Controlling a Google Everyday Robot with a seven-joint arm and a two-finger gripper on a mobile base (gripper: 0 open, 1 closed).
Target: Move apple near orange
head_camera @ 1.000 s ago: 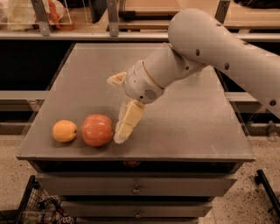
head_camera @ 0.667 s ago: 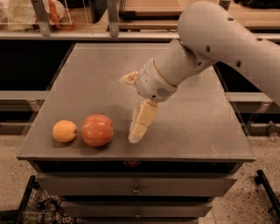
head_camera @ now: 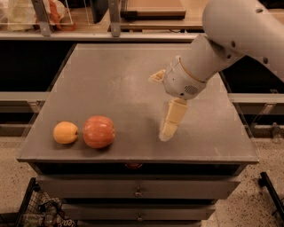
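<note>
The apple, red-orange and shiny, sits on the grey table top near its front left edge. The orange, smaller and matte yellow-orange, lies just left of the apple, almost touching it. My gripper is to the right of the apple, well apart from it, above the table's front middle. It is open and empty: one cream finger points down toward the table, the other sticks out to the left higher up.
The white arm reaches in from the upper right. A shelf with bags and boxes runs behind the table. Drawers sit below the table front, and a wire basket stands at the lower left.
My gripper has moved to the right and away from the apple, empty. The apple and orange have stayed side by side.
</note>
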